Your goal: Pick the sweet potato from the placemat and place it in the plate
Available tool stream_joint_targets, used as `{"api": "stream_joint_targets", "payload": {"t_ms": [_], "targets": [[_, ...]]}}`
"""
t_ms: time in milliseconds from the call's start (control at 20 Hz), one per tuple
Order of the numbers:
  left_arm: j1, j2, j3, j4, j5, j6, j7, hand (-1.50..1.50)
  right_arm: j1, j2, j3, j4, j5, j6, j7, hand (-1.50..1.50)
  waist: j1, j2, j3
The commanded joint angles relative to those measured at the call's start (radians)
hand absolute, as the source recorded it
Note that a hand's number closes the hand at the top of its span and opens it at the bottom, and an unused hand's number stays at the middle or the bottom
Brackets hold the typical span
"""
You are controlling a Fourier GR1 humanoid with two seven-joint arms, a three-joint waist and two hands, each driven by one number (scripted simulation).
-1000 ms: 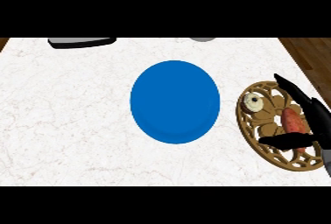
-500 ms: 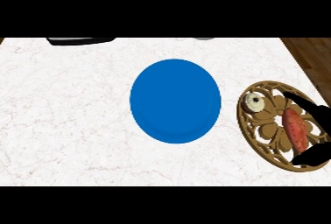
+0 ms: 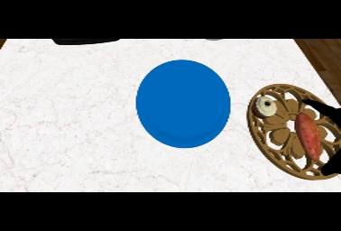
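Observation:
The reddish sweet potato (image 3: 307, 134) lies lengthwise on the brown openwork placemat (image 3: 283, 146) at the counter's right side. The blue plate (image 3: 183, 103) sits in the middle of the counter, just left of the placemat, with nothing on it. My right hand (image 3: 328, 109) shows only at the right edge. One straight black finger reaches in above the sweet potato's far end and the thumb (image 3: 333, 165) lies by its near end. Neither curls round it. The rest of the hand is out of the picture. My left hand is out of view.
A small round cream object (image 3: 266, 106) sits on the placemat's far left part. A dark object (image 3: 86, 41) and a grey one (image 3: 213, 39) lie at the counter's far edge. The counter's right edge (image 3: 313, 54) borders brown wood.
My right hand has drawn back to the right, from lying over the sweet potato to showing only at the picture's edge. The sweet potato stays on the placemat.

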Motion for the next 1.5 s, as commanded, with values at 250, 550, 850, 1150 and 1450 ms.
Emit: {"api": "stream_joint_targets", "payload": {"t_ms": [250,550,850,1150,1450], "targets": [[-0.304,-0.065,0.097,-0.178,0.046,0.003,-0.149,0.00,-0.027,-0.046,0.022,0.029,0.027,0.073,0.111,-1.50,-0.029,0.002,0.012],[-0.310,-0.067,0.106,-0.166,0.056,-0.017,-0.173,0.00,-0.034,-0.017,0.052,0.043,0.028,0.100,0.154,-1.50,-0.023,0.006,0.015],[-0.308,-0.076,0.109,-0.169,0.064,-0.027,-0.190,0.00,-0.035,0.005,0.070,0.071,0.022,0.126,0.161,-1.50,-0.013,0.011,0.019],[-0.315,-0.088,0.109,-0.156,0.073,-0.033,-0.189,0.00,-0.043,0.023,0.090,0.089,0.044,0.128,0.205,-1.50,-0.019,0.012,0.018],[-0.307,-0.086,0.116,-0.159,0.080,-0.047,-0.198,0.00,-0.090,0.060,0.076,0.068,0.083,0.047,0.175,1.50,-0.018,0.002,0.023]]}}
